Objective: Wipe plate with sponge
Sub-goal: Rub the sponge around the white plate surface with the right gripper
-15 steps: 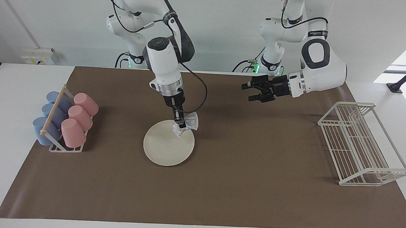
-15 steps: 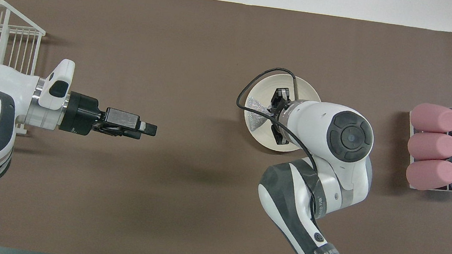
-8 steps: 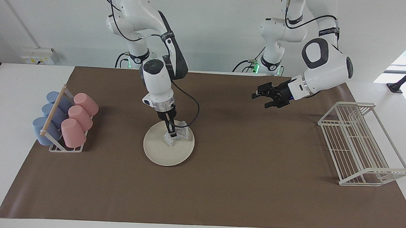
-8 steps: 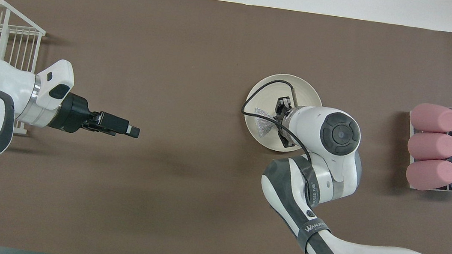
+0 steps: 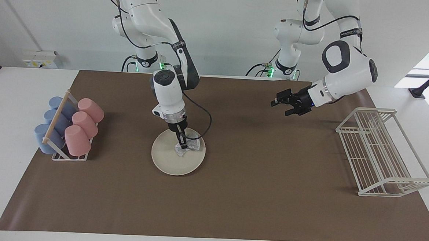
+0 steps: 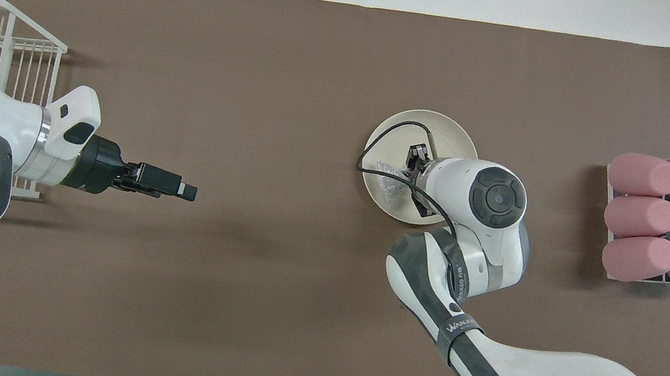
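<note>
While our left gripper (image 5: pixel 278 103) waits over the counter (image 5: pixel 254 196), wide open, our right gripper (image 5: pixel 182 143) presses the pinched sponge (image 5: pixel 188 147) onto the plate (image 5: pixel 168 158).

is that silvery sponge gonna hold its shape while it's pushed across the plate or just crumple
Likely crumple. The sponge bunches and flares out on either side of the right end effector pinching it, so it seems soft rather than stiff. It looks small and light beside the plate, so it should drag easily. Its glittery skin may slide more than scrub.
</note>
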Tool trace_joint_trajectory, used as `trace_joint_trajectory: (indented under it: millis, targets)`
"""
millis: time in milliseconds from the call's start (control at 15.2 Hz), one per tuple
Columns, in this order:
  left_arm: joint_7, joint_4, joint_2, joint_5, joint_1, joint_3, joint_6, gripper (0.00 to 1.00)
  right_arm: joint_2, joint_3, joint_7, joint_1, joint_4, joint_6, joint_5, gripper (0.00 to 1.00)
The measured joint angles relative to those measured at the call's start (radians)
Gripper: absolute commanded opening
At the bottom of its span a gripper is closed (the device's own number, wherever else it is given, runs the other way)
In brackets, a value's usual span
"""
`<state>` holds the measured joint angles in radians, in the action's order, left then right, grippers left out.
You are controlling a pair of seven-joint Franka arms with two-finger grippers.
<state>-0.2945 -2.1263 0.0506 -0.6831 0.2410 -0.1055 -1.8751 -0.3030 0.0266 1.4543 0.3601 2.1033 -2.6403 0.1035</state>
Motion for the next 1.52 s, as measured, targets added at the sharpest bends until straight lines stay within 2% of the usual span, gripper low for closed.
trace_joint_trajectory:
  millis: [264,725,923,1187,1516]
  targets:
    - [0.005,0.001,0.0,0.025,-0.002,-0.001,-0.006,1.0,0.001,-0.001,-0.054,-0.033,0.004,0.0,0.0,0.0]
    - [0.088,0.002,0.0,0.078,-0.012,0.003,-0.031,1.0,-0.003,-0.004,0.095,0.074,0.016,-0.057,0.0,0.0]
    - [0.093,0.008,-0.003,0.082,-0.012,0.005,-0.044,1.0,-0.002,-0.003,0.034,0.048,0.018,-0.058,0.001,0.0]
    - [0.094,0.014,-0.008,0.083,-0.01,0.013,-0.085,1.0,-0.001,-0.002,-0.129,-0.044,0.024,-0.058,0.001,0.0]
    - [0.095,0.027,-0.019,0.083,-0.01,0.018,-0.113,1.0,0.001,-0.003,-0.105,-0.027,0.026,-0.058,0.001,0.0]
